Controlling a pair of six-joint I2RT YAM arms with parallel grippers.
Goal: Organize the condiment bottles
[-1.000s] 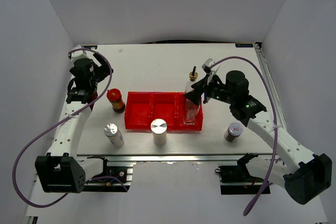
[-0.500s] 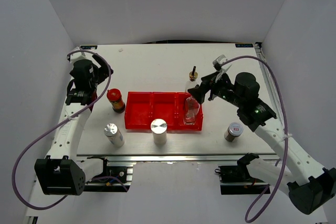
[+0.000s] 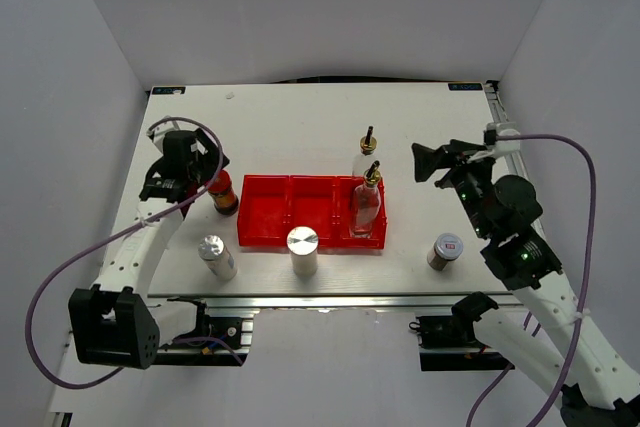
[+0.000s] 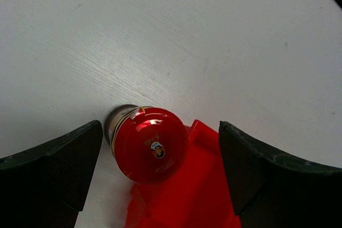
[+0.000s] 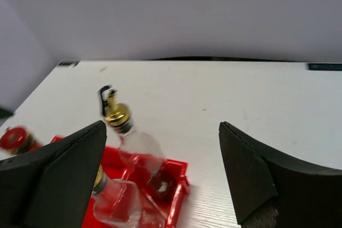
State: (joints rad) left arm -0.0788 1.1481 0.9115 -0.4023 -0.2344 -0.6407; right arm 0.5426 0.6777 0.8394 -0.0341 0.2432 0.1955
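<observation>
A red-lidded dark jar (image 3: pixel 221 193) (image 4: pixel 150 145) stands just left of the red tray (image 3: pixel 268 229). My left gripper (image 3: pixel 197 173) (image 4: pixel 160 169) hangs open above it, and the jar shows between the fingers, nearer the left one. Two clear glass bottles with gold spouts (image 3: pixel 366 209) (image 3: pixel 365 154) stand in the tray's right compartment; in the right wrist view they are the front bottle (image 5: pixel 113 202) and the back bottle (image 5: pixel 140 148). My right gripper (image 3: pixel 427 163) (image 5: pixel 163 150) is open and empty, to the right of the tray. Two silver cylinders (image 3: pixel 217 256) (image 3: pixel 302 251) stand before the tray.
A short silver-lidded jar (image 3: pixel 445 250) stands at the front right, below my right arm. The tray's left and middle compartments hold nothing. The table's back half is bare white board, with walls close at the back, left and right.
My right gripper opened, let go of the glass bottle in the right compartment and drew back to the right. My left gripper shifted right and forward over the red-lidded jar.
</observation>
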